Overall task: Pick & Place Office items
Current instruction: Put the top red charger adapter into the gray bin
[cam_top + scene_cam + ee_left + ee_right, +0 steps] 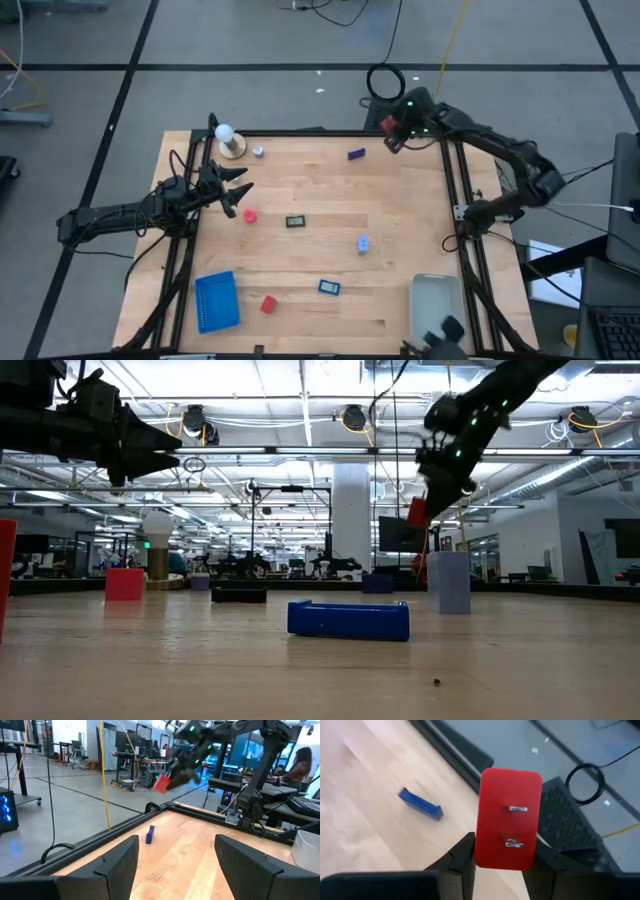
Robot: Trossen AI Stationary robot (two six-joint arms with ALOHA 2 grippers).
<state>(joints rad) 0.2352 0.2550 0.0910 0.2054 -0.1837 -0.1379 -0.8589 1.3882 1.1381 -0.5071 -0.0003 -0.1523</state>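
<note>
Holding a red block [509,819] clamped between the fingers of my right end effector [392,131], I am keeping it in the air above the far right corner of the bench [330,310], right at the bench's back edge. Two small metal prongs are showing on the block's face in my right wrist view.

Taking that raised red block as my landmark: nearest to it, just inward on the wood, a dark blue piece [356,154] is lying. Farther from the block, toward the middle of the bench, a pale-blue bit [362,243] is standing and a black rectangular piece [295,221] is lying flat. Farther again, a small red piece [250,215] is sitting by my left end effector [236,190], which is hovering over the left side with its fingers apart and nothing between them. Along the back edge, well apart from the block, a tiny whitish bit [258,151] is resting beside the white ball on a tan base [228,138].

Farthest from the block, near the front edge, a blue piece [329,287], another red block [268,304], the blue ribbed tray [216,301] and the pale bin [437,304] are sitting.
</note>
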